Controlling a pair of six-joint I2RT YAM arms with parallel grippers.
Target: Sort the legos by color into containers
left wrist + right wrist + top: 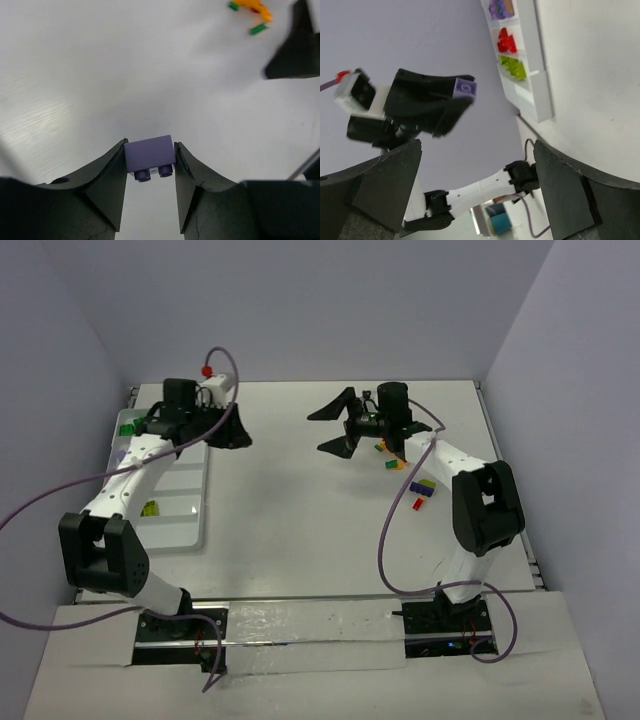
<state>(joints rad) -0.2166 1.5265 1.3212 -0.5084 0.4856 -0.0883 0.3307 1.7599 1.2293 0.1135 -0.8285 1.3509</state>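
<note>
**Left arm clamped a purple brick while the right stood wide open**

The white desk [300, 500] carried the ridged tray [180, 525] at its left side, under the left arm. The overhead camera showed little in the tray: a dark green piece at its far end and a lime one midway. Only the right wrist view looked into its compartments, with purple bricks [501, 7], red bricks [506, 41] and lime bricks [514, 67] each in their own section.

The left gripper [238, 432] hung just beside the tray's far right corner. From above its load was hidden. Its own camera showed the fingers [107, 185] clamped on a purple brick [149, 154], studs pointing toward the lens.

The right gripper [320, 430] faced it across the desk, fingers [380, 180] spread far apart and holding nothing.

Loose legos [424, 487] lay scattered beside the right arm, well apart from the tray.
</note>
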